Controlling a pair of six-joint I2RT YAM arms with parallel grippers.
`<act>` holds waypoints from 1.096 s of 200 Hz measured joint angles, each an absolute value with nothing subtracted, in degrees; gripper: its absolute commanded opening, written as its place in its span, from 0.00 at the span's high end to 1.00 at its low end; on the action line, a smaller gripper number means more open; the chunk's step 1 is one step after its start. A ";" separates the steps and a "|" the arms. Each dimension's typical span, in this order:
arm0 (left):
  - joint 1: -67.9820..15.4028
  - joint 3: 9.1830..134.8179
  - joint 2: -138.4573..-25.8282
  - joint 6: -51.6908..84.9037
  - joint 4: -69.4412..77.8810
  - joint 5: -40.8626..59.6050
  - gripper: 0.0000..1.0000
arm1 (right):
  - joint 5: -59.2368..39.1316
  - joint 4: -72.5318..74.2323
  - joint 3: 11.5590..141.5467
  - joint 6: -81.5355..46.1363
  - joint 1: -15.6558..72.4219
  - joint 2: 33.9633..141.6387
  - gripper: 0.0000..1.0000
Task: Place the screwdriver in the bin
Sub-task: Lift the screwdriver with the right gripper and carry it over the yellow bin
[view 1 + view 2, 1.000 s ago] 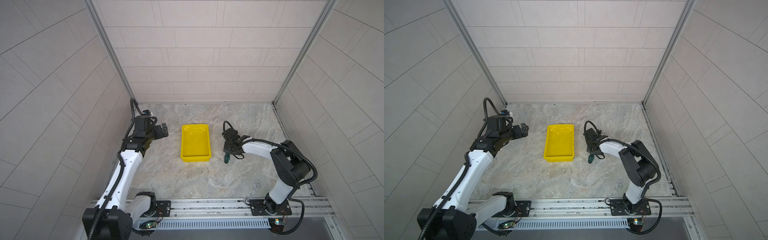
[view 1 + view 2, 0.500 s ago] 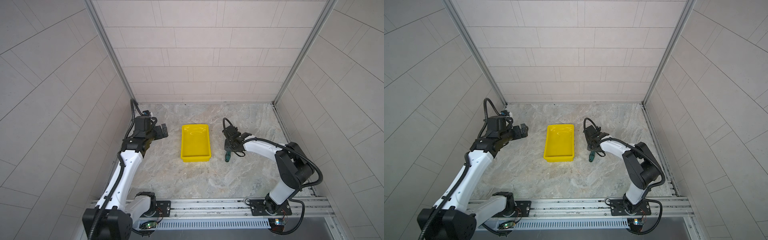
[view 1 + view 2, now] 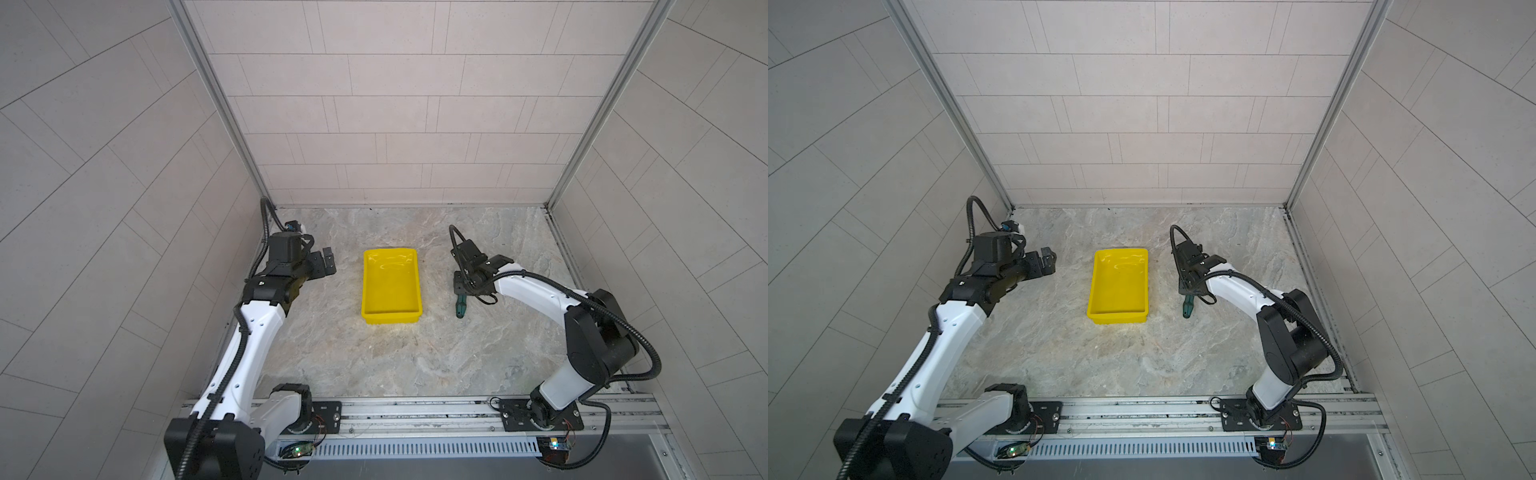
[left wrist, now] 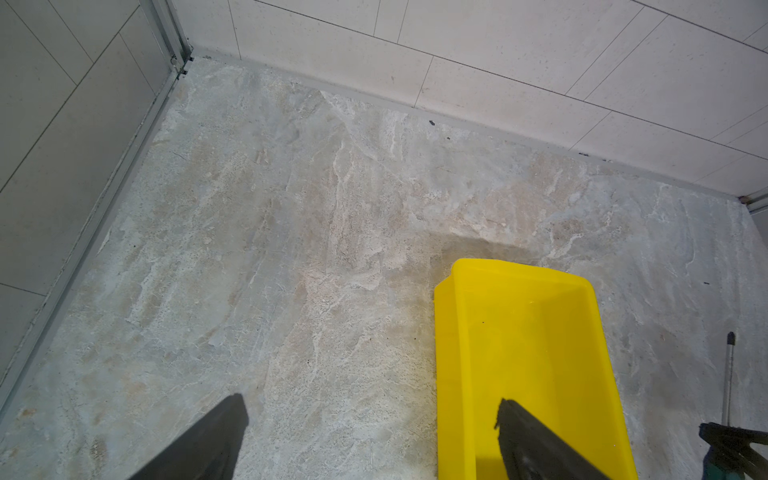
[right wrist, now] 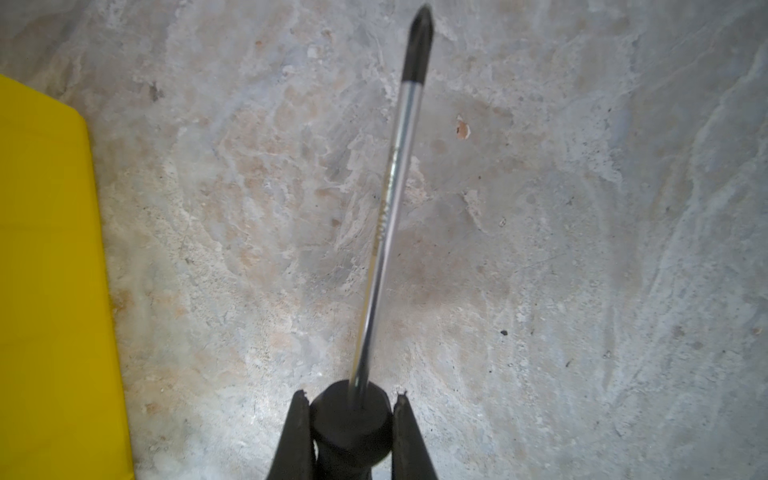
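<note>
Starting at the left of a top view, the left end effector (image 3: 328, 261) hangs with its fingers spread and nothing between them. It is left of the bin (image 3: 390, 291), which sits empty at the centre of the counter (image 3: 374, 365). Right of the bin, near it but apart, the right end effector (image 3: 460, 287) is closed on the screwdriver (image 3: 460, 306) at its black collar. The green handle points toward the lower edge of the frame, and I cannot tell whether the tool is clear of the counter. The step in hand looks like the lift and carry leftward. To do it well, raise the low handle end above the bin's rim, keep the tool lengthwise with the bin, and release low over its middle.
</note>
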State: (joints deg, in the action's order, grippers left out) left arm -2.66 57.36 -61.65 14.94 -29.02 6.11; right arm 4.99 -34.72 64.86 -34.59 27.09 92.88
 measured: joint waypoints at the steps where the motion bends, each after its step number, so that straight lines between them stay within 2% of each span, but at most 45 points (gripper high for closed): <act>1: -2.66 57.36 -61.65 14.92 -29.02 6.11 0.00 | 4.99 -34.92 65.04 -34.41 27.09 92.88 1.00; 55: -2.63 57.28 -61.36 14.92 -29.02 5.98 0.00 | 3.27 -42.83 74.54 -28.62 27.77 92.88 1.00; 88: -2.63 57.28 -61.36 14.74 -29.02 5.85 0.00 | 2.33 -47.83 84.82 -26.26 31.44 94.39 1.00; 160: -2.63 57.28 -61.36 14.48 -29.02 5.08 0.00 | 1.48 -52.77 111.44 -23.92 43.99 113.73 1.00; 219: -1.93 57.28 -61.28 14.46 -29.02 5.21 0.00 | 1.69 -55.57 119.50 -23.75 45.98 127.15 1.00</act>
